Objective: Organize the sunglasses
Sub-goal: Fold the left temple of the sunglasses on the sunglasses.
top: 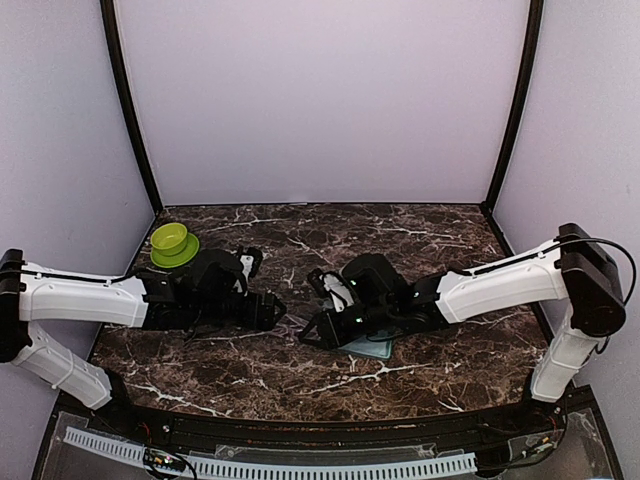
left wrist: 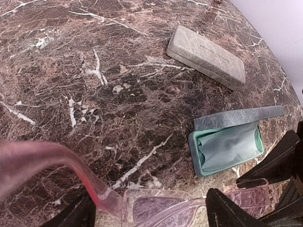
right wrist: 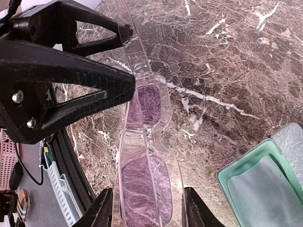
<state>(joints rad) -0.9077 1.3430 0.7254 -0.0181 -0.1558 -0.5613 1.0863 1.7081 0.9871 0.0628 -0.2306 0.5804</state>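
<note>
Here, the right gripper [right wrist: 147,208] clamps translucent pink, purple-lensed sunglasses [right wrist: 144,142] near an open teal-lined grey case [right wrist: 265,184]; the left gripper [left wrist: 149,213] stands wide at one temple. Best fold it gently, without twisting.

Arms reach inward; left hand [left wrist: 150,196] spread, right hand [right wrist: 147,191] clamped.

**Gloss and Grain**

Clear pink-tinted plastic for the sunglasses [right wrist: 142,118], glossy and smooth, lenses [right wrist: 142,189] see-through violet. Polished brown marble pattern on the surface [left wrist: 94,94]. Matt grey, faintly grained shell on closed case [left wrist: 206,56] and open case [left wrist: 236,118], soft pale cloth [left wrist: 229,146] inside the latter. Matt black plastic for the left tool [right wrist: 128,60], with bright metal screws [right wrist: 18,97].
</note>
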